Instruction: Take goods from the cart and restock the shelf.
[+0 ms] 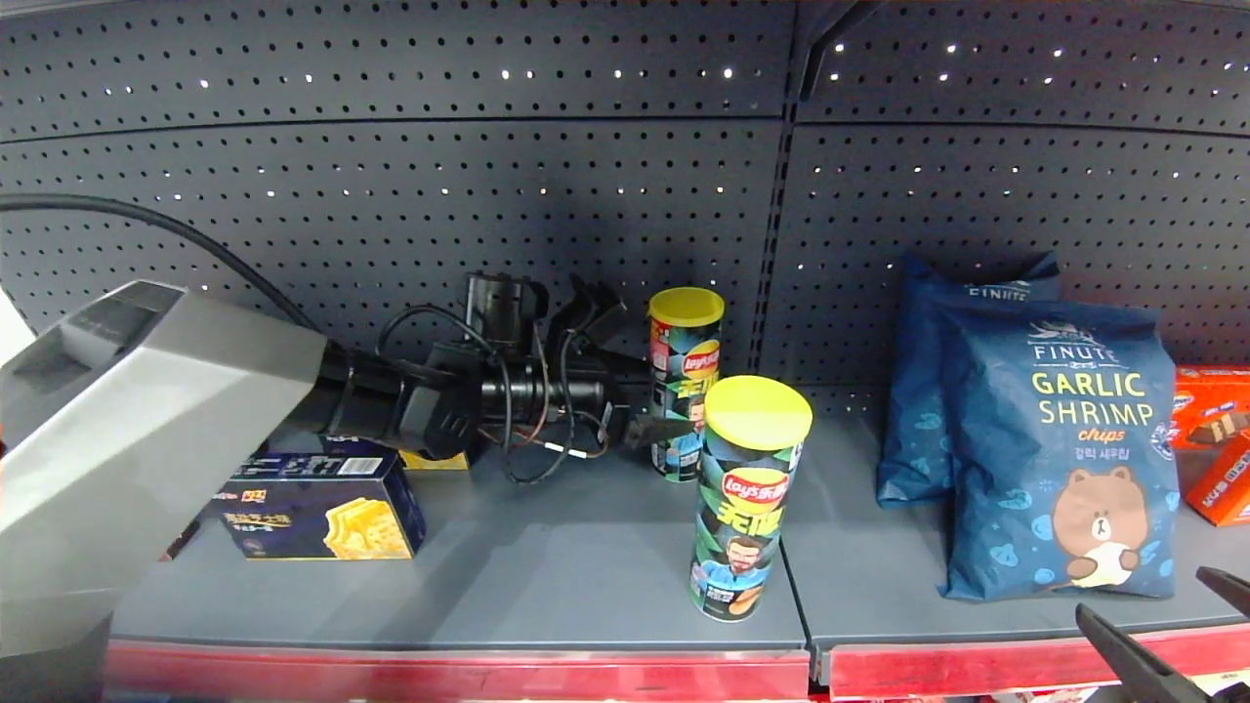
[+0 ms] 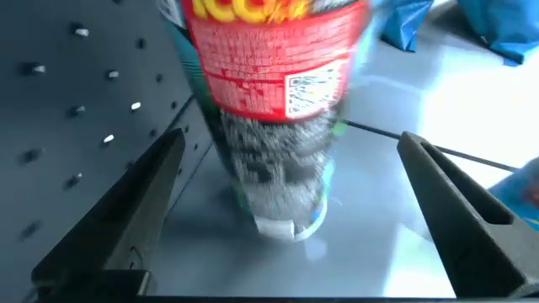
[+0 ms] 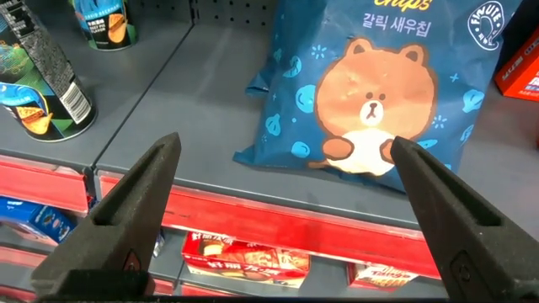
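Note:
Two green chip cans with yellow lids stand on the grey shelf (image 1: 547,566). The back can (image 1: 687,381) is near the pegboard, and the front can (image 1: 747,498) is near the shelf edge. My left gripper (image 1: 640,376) is at the back can. In the left wrist view the back can (image 2: 269,126) stands upright on the shelf between the fingers of my open left gripper (image 2: 290,143), with gaps on both sides. My right gripper (image 1: 1157,625) hangs open and empty in front of the shelf edge, below the blue garlic shrimp chip bag (image 3: 379,84).
A dark blue snack box (image 1: 322,508) lies under my left arm. A second blue bag (image 1: 977,293) leans behind the first. Red boxes (image 1: 1216,439) sit at the far right. More red boxes (image 3: 244,257) lie on the lower shelf. Bare shelf lies between the box and the front can.

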Tool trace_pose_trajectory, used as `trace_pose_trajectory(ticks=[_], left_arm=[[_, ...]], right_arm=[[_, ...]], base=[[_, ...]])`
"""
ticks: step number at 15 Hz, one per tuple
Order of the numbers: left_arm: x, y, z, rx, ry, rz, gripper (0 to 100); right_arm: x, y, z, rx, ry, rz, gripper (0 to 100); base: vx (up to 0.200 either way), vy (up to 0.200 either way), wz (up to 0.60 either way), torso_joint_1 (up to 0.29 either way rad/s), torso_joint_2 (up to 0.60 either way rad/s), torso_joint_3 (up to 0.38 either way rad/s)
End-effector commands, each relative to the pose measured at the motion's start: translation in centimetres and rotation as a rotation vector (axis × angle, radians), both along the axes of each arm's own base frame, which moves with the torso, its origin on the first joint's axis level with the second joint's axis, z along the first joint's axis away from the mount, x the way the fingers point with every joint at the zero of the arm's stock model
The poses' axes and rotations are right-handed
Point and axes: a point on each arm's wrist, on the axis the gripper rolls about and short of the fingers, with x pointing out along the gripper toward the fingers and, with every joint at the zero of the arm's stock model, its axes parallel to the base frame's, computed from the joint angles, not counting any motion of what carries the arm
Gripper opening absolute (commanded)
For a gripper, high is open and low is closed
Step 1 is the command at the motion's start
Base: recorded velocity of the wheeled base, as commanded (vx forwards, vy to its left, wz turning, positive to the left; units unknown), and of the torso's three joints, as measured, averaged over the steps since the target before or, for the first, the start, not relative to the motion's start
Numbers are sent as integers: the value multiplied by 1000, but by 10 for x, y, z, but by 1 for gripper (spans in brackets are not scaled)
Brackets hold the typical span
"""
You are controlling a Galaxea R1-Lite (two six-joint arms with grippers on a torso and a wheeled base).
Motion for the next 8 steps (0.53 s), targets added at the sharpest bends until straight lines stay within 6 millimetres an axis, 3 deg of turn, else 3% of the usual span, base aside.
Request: trace_pose_trajectory(ticks=[1,8], left_arm=[[-27,13,31,-8,-36,23,100],[-97,49,65,12,-53,126,100]], right_arm=[[1,1,-1,-5,8,6,100],[19,31,1,-70,87,142,100]], base=[[0,0,0,0,0,0],[0,0,0,0,0,0]])
